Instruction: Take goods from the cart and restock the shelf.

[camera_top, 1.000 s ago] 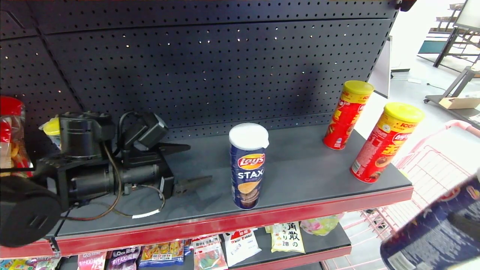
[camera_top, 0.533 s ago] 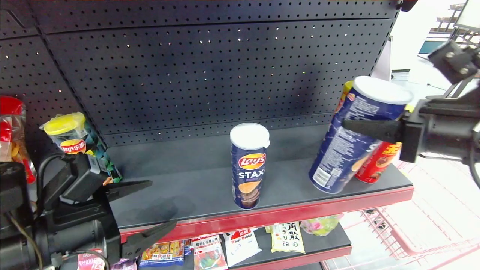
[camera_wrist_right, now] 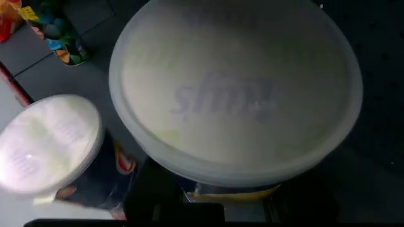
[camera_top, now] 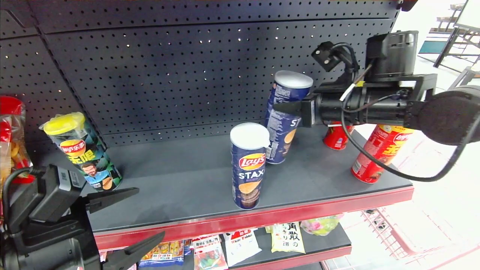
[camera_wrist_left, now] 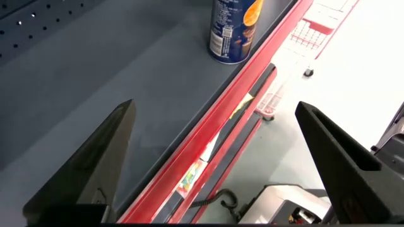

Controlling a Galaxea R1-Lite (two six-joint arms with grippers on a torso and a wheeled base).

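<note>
The near red can (camera_top: 375, 157) at 3 o'clock has its lid hidden by the right arm (camera_top: 375, 107), and the far red can (camera_top: 335, 139) is hidden down to its base. The held blue can (camera_top: 282, 123) is covered at 7 o'clock by the front blue can (camera_top: 249, 165). The left gripper (camera_top: 150, 213) is cut off at the 7 o'clock corner.

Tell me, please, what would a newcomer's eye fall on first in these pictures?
First, the right claw, shut on a tilted blue can toward the back of the grey shelf, just behind an upright blue can. Next, the red can at the shelf's front right corner, and the open left claw before the shelf's left front edge.
</note>
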